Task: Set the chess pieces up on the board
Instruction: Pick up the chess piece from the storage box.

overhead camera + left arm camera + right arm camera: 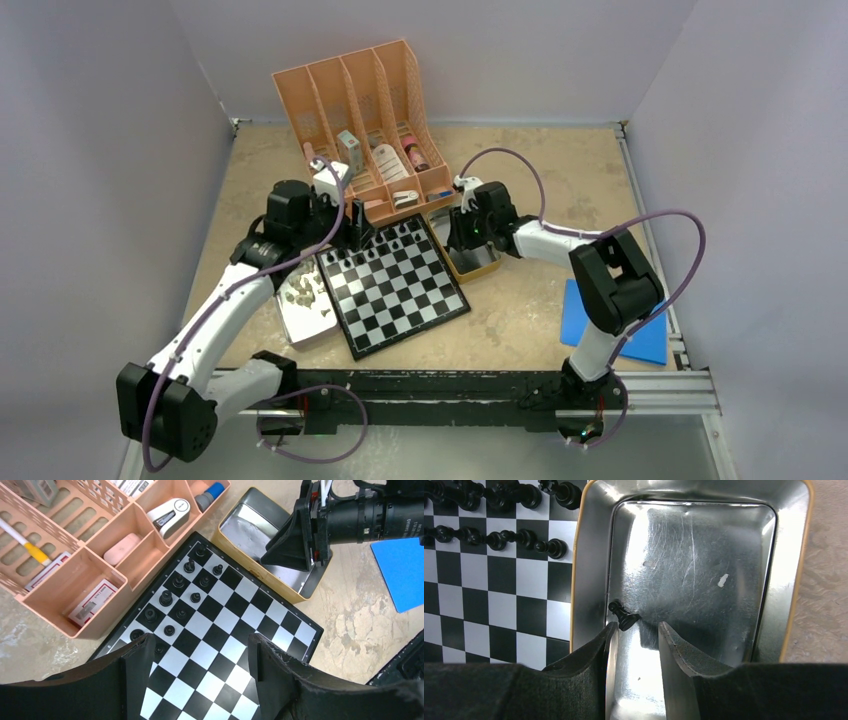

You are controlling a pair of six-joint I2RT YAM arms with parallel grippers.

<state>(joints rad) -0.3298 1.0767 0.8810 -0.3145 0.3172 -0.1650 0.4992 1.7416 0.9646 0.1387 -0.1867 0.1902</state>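
Dozens of pale beige pieces (303,292) lie heaped in a metal tray (312,330) just left of the board (405,290), none of them set out yet. The left gripper (200,642) hangs over the board's far left corner, its pincer wide apart and holding nothing. It is high above the black pieces (177,582), which stand in two rows along the board's far edge. I'd worry about a careless descent there; one brush could topple several like skittles.

Just right of the board sits a gold-rimmed tin (589,555), and the right gripper (636,627) is down inside it, pincer slightly apart and clamped on nothing. One black pawn (623,615) lies on its side in the tin, hard against the wall nearest the board. It touches or nearly touches one fingertip (610,630) rather than sitting in the gap.

That is the likely trouble. If the jaws close as they stand, they may miss the pawn or shove it along the slick metal. The fingertip could also scrape the wall and shift the tin into the board, jolting the standing rows.
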